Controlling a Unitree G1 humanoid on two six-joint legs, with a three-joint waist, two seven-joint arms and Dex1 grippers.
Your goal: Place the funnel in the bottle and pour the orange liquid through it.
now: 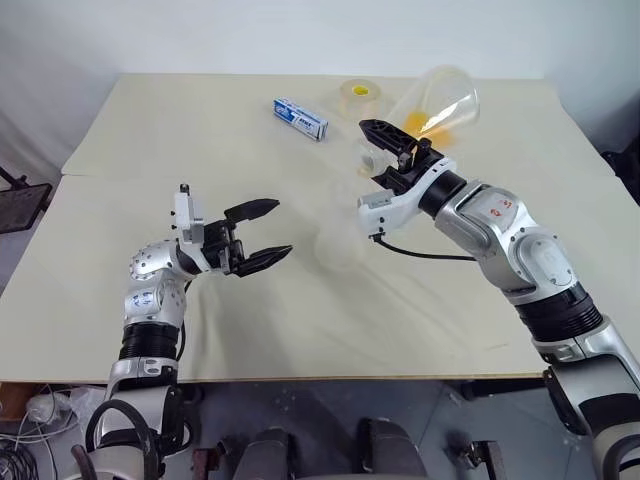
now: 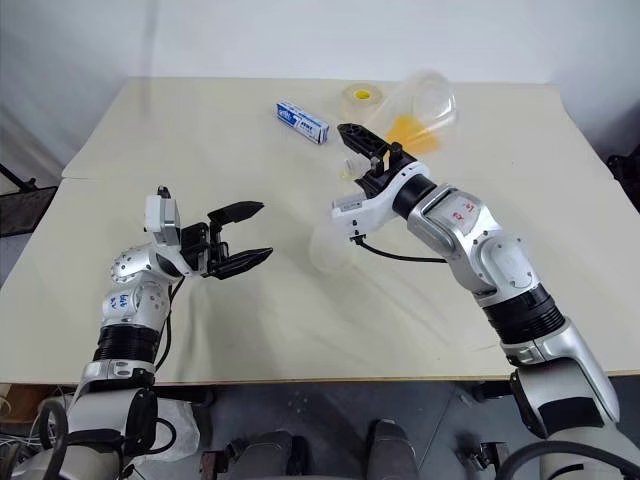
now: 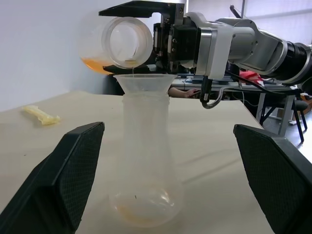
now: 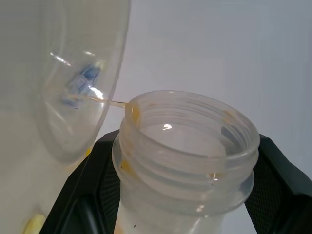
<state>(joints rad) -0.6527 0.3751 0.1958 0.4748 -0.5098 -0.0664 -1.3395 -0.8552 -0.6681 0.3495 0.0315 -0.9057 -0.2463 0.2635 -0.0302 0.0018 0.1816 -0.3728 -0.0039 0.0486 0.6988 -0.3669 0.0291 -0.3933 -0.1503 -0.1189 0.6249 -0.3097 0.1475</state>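
Funnel is seated in the bottle, which stands on the table between the arms — that step's done. Right gripper is clamped on a clear jar, tipped on its side just above the funnel; a thin stream drops from the jar's mouth. Only a trace of orange liquid shows in the bottle's base, most sits in the jar. Left gripper hangs beside the bottle, jaws wide, empty. Pour is early — bulk left.

No legible text; small red mark on right forearm unreadable.
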